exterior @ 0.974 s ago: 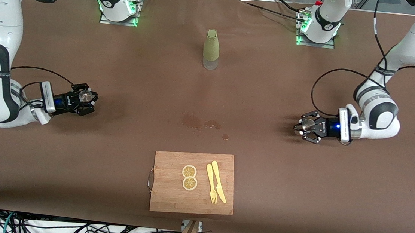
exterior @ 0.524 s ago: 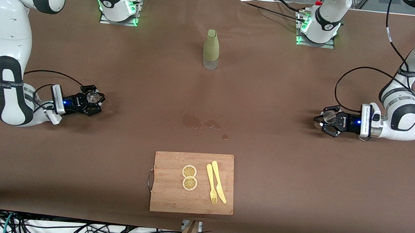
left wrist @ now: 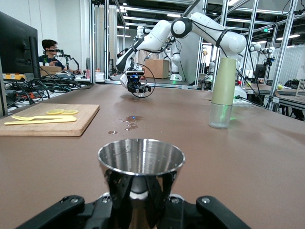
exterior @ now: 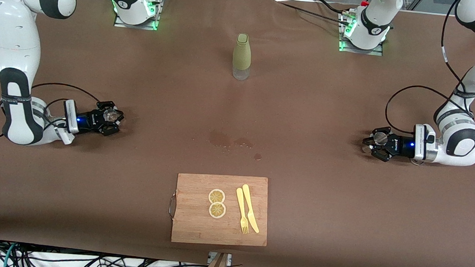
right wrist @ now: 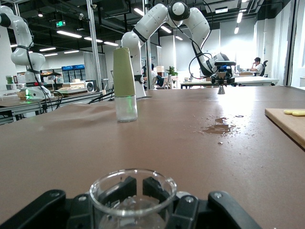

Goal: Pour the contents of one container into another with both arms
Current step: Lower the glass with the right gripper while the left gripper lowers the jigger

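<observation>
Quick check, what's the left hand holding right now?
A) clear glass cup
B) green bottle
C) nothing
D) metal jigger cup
D: the left wrist view shows a shiny metal jigger cup clamped in the left hand; the clear glass cup sits in the right hand, and the green bottle stands alone on the table.

A bottle (exterior: 242, 56) stands on the table (exterior: 321, 209) between the two bases. Nearer the front camera lies a cutting board (exterior: 195, 224) (two lemon slices (exterior: 216, 203) beside a fork (exterior: 242, 211) and knife (exterior: 250, 207) on it). Spilled drops (exterior: 230, 141) lie between bottle and board.
</observation>
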